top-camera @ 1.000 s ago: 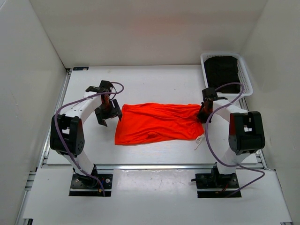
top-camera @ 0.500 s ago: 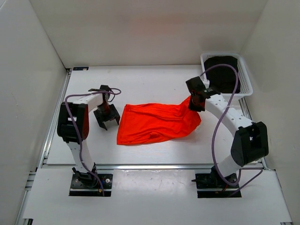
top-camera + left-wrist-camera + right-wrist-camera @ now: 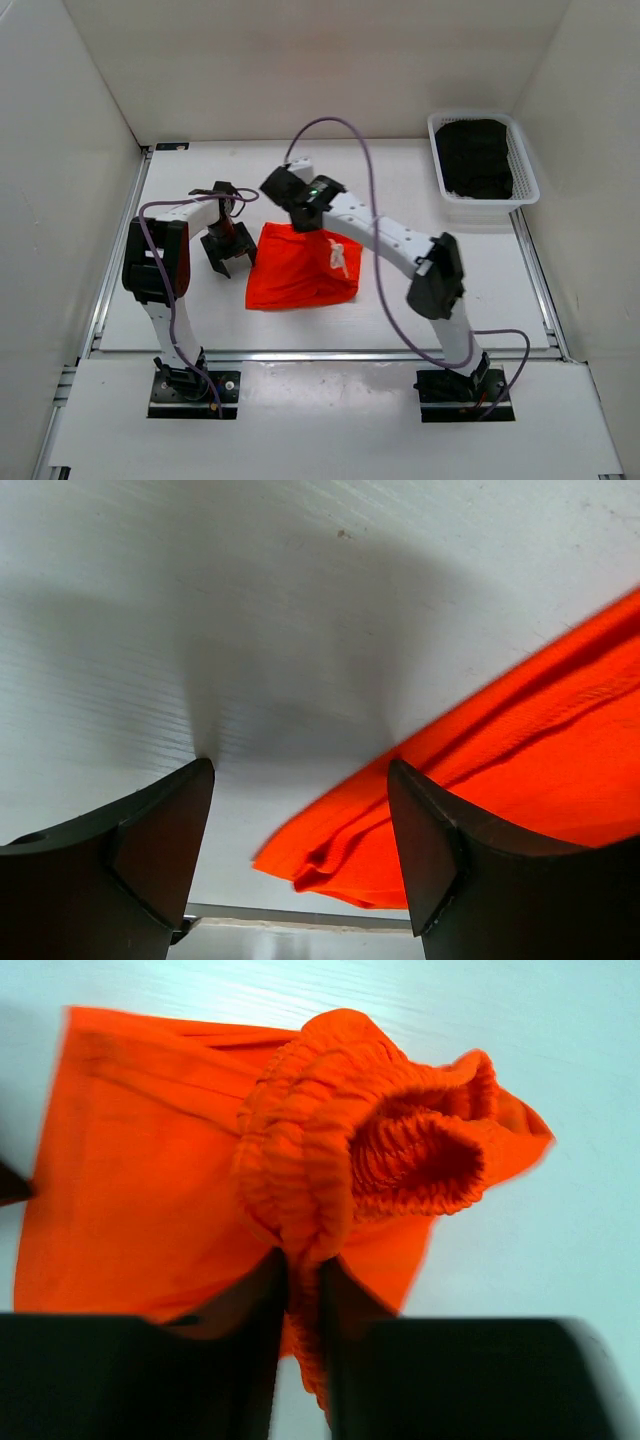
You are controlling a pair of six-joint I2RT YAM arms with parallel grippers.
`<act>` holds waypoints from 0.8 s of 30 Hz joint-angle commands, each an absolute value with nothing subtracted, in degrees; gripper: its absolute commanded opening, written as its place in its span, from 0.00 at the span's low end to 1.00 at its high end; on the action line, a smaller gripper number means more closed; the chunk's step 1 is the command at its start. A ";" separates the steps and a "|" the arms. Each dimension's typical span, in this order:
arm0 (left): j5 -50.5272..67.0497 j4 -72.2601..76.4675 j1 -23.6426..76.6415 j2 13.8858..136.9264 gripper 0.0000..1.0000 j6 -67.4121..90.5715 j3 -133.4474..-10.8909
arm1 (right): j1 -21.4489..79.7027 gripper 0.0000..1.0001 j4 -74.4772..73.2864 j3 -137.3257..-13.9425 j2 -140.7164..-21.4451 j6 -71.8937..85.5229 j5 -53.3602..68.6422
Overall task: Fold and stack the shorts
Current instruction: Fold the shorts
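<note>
**White table, shorts now doubled over**

On the white table (image 3: 470, 260), between white walls, the right arm has swung from the right side across to the left. It has carried the waistband (image 3: 370, 1130) over, so the shorts (image 3: 295, 275) are now half as long as a second ago. The white drawstring (image 3: 338, 255) now lies on top. The right gripper (image 3: 303, 1270) stands above the middle of the far edge of the shorts, its jaws narrow, with waistband fabric pinched between them. The left gripper (image 3: 300, 765) has hardly moved. It stands wide and holds nothing, just beside the left edge of the shorts. A white basket (image 3: 525, 165) with dark cloth (image 3: 475, 155) stands far right.
</note>
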State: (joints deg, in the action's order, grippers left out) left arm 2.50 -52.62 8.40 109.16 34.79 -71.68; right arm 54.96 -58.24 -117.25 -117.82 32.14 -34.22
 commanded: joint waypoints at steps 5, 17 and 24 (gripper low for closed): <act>4.04 -49.48 8.61 106.71 0.82 34.98 -70.40 | 60.73 0.77 -63.73 -138.36 -124.47 32.96 -27.52; 1.85 -54.76 12.29 95.54 0.71 32.53 -78.04 | 42.11 0.52 -43.95 -80.53 -89.57 38.41 -14.60; 6.15 -55.28 23.45 106.56 1.00 27.25 -85.33 | 31.93 0.90 -29.57 -69.80 -93.92 37.36 4.86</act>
